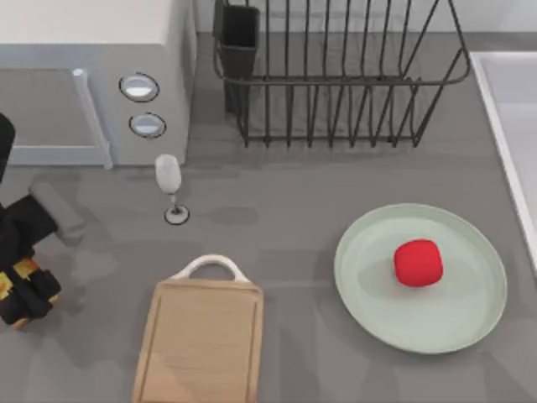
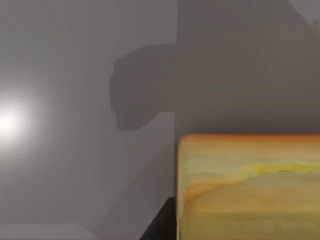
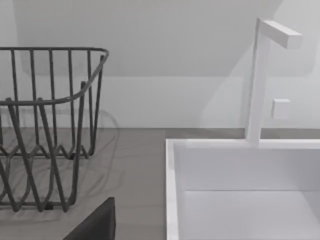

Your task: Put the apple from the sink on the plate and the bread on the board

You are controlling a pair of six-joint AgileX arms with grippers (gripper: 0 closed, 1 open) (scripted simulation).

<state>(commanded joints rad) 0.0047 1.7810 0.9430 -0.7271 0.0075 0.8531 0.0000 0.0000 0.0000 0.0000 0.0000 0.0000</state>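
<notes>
Left gripper (image 1: pixel 25 290) at table's left edge, closed on bread (image 2: pixel 250 187) | light, soft slice, likely crushable; hold its sides gently | apple (image 1: pixel 418 263) on plate (image 1: pixel 369 290)

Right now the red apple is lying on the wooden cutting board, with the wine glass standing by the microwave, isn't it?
Not quite. The top view shows the apple on the plate, not the board, which is bare. The wine glass does stand by the microwave.
</notes>
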